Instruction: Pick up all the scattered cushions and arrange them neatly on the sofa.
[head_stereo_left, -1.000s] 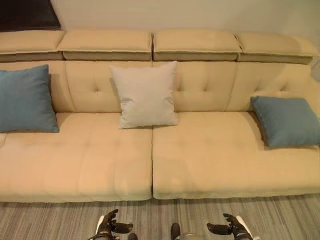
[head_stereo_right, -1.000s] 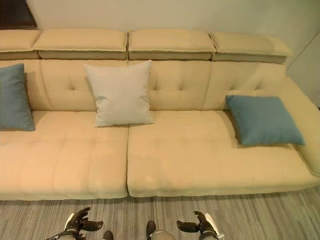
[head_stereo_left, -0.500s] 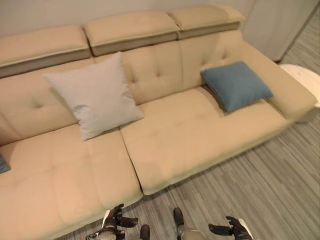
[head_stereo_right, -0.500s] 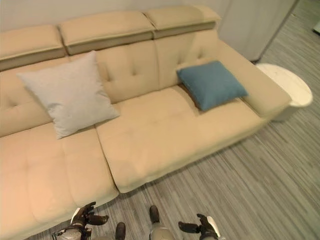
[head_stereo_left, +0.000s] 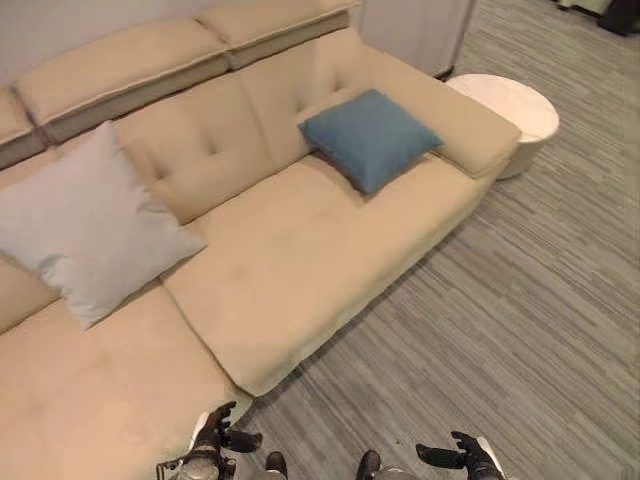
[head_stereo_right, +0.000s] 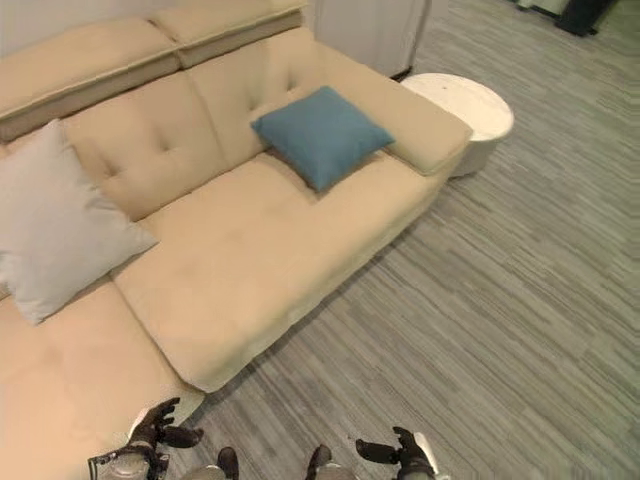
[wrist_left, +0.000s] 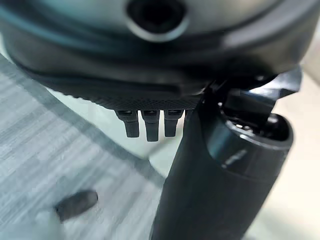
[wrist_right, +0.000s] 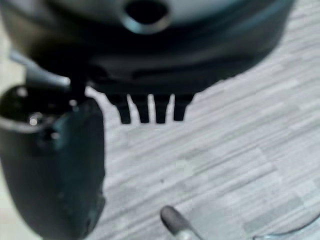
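Two cushions are in my sight on the long beige tufted fabric sofa (head_stereo_left: 300, 250): a square teal-blue fabric cushion (head_stereo_left: 368, 136) lying tilted against the backrest near the armrest end, and a larger pale grey fabric cushion (head_stereo_left: 85, 232) propped upright against the back so it stands neatly. I see no cushion on the grey striped carpet floor (head_stereo_left: 520, 300), so I judge I am scanning for stragglers. My left hand (head_stereo_left: 212, 440) and right hand (head_stereo_left: 462, 458) hang low with fingers relaxed and empty, ready to grab. A round white side table (head_stereo_left: 505, 105) stands just beside the armrest.
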